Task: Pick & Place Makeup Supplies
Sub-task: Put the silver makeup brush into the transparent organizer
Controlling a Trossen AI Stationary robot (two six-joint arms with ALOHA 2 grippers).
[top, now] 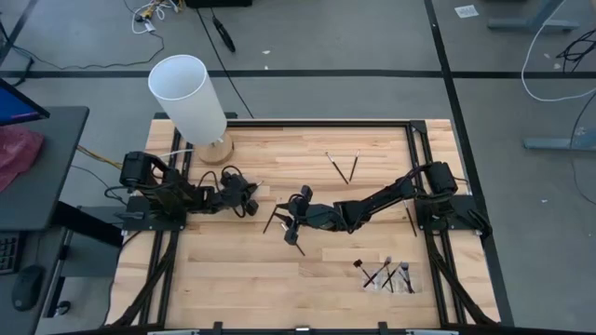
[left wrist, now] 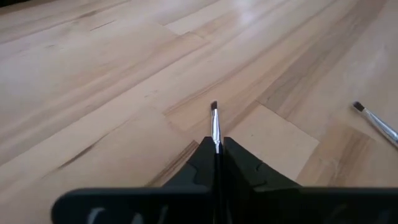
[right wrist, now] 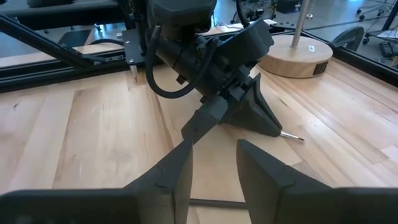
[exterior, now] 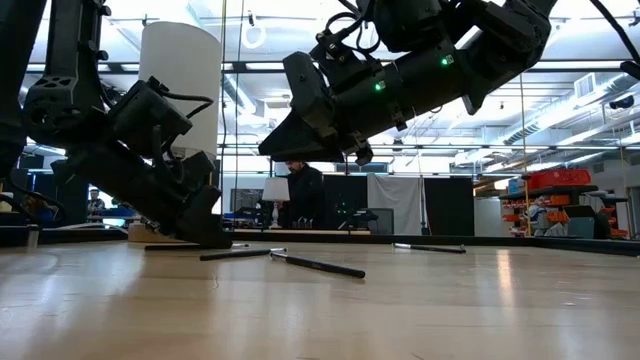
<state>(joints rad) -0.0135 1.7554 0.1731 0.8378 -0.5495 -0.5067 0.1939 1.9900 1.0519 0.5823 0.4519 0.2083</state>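
A thin brush (left wrist: pixel 215 124) is pinched low on the table (left wrist: pixel 93 93) by the left gripper (left wrist: pixel 216 163) (right gripper (right wrist: pixel 214 163) spread, waiting nearby), and could be twisted loose if lifted carelessly.

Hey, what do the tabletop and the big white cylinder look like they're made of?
Tabletop: looks like pale butcher-block wood, joined strips with visible grain and a light sheen. White cylinder: smooth, matte, open-topped, possibly plastic or card; it stands on a round base that looks like wood.
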